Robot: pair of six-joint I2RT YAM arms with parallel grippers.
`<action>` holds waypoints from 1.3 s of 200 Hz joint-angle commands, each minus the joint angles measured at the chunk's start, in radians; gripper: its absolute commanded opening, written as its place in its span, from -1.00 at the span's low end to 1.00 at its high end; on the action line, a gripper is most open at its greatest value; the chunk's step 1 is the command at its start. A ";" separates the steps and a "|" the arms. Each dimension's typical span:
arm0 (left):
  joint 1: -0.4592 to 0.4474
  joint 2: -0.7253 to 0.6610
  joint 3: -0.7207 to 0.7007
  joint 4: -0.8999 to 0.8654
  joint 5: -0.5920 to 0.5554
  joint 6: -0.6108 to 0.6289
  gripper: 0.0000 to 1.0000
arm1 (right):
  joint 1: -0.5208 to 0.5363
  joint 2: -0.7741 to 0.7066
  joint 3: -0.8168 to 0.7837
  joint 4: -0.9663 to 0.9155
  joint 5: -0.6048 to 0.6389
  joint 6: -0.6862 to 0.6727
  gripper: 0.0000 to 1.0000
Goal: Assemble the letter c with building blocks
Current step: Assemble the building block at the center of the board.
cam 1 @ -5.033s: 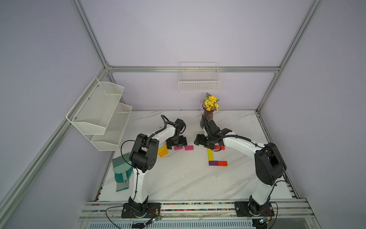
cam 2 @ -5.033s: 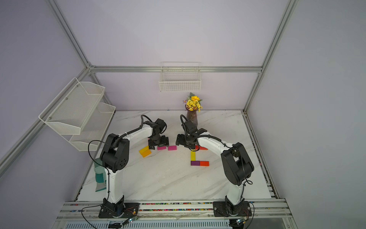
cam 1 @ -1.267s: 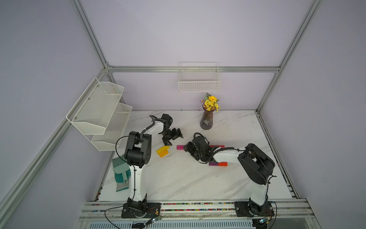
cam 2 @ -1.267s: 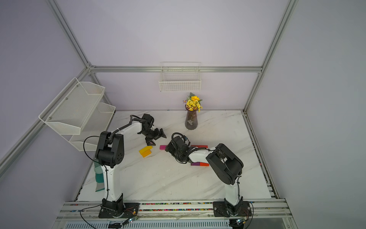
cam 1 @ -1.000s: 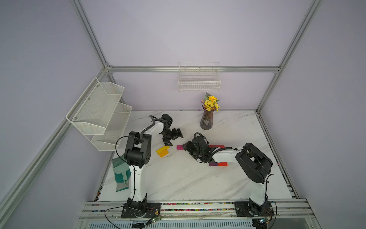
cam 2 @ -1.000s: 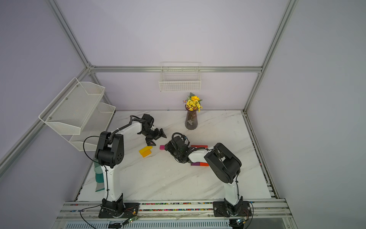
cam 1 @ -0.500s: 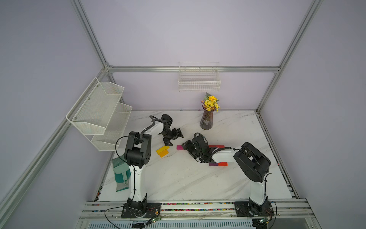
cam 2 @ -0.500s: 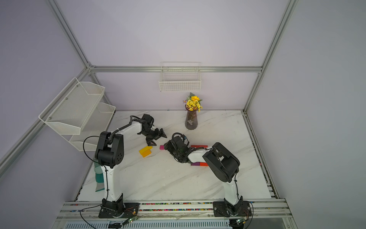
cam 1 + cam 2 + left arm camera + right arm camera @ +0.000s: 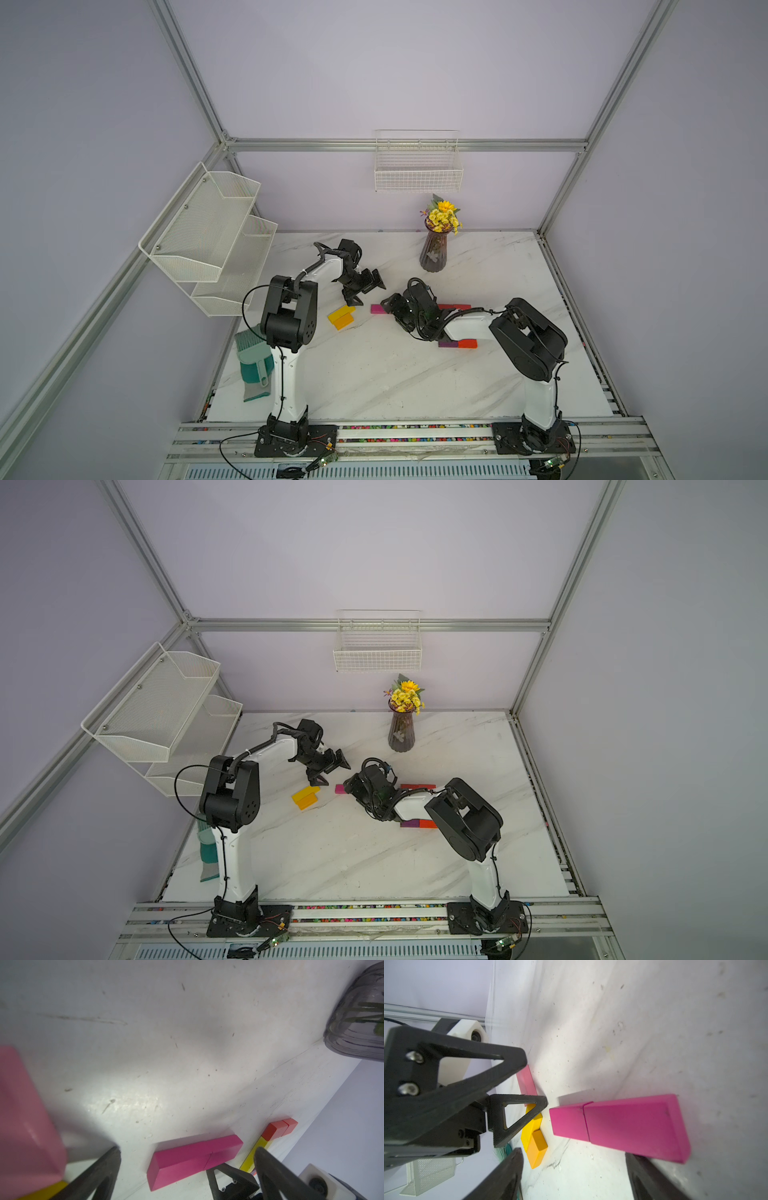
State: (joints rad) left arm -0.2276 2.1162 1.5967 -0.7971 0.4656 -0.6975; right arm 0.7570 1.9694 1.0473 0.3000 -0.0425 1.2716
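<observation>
**A:** What do the top views show of the left gripper?

**B:** In both top views it hangs over the marble table. Its fingers are spread wide with nothing between them. A yellow block and an orange block lie touching, side by side, at its 7 o'clock.

**A:** And the right gripper?

**B:** It sits low on the table, pointing toward 9 o'clock at the magenta blocks, whose end shows just past it. From up here I cannot tell whether its fingers touch them. A row of red blocks lies at its 3 o'clock. A purple block joined to a red-orange block lies at 5 o'clock, and the vase stands at 1 o'clock.

**A:** What about the left wrist camera?

**B:** Both fingers stand far apart and are empty. The two magenta blocks lie flat, end to end, beyond the tips and untouched by them. A pink block fills the frame close beside one finger, and I cannot tell whether the two touch. Farther off, a long yellow block runs up to the red blocks.

**A:** And the right wrist camera?

**B:** Its own fingers are well parted, and the magenta pair lies ahead, in line with the gap. One finger is clear of the blocks. The other is just beside the pair's long side, and I cannot tell whether it touches. The fingers hold nothing. The left gripper's open fingers show in front of the pink block, which meets the yellow block's end.
</observation>
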 commanded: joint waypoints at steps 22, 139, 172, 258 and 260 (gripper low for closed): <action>-0.014 -0.021 -0.014 0.002 0.016 -0.019 1.00 | -0.012 0.006 -0.019 -0.019 -0.039 0.020 0.60; -0.067 -0.012 -0.021 0.035 0.022 -0.066 1.00 | -0.100 -0.235 -0.148 0.002 -0.048 0.012 0.60; -0.075 -0.009 -0.020 0.035 0.016 -0.073 1.00 | -0.111 -0.245 -0.155 0.002 -0.056 0.009 0.60; -0.093 -0.013 -0.024 0.035 0.000 -0.089 1.00 | -0.131 -0.257 -0.171 0.002 -0.078 0.003 0.60; -0.093 -0.013 -0.024 0.036 -0.001 -0.091 1.00 | -0.131 -0.259 -0.172 0.002 -0.079 0.003 0.60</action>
State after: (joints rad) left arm -0.3099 2.1162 1.5902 -0.7635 0.4824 -0.7738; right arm 0.6346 1.7443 0.8917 0.2951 -0.1112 1.2709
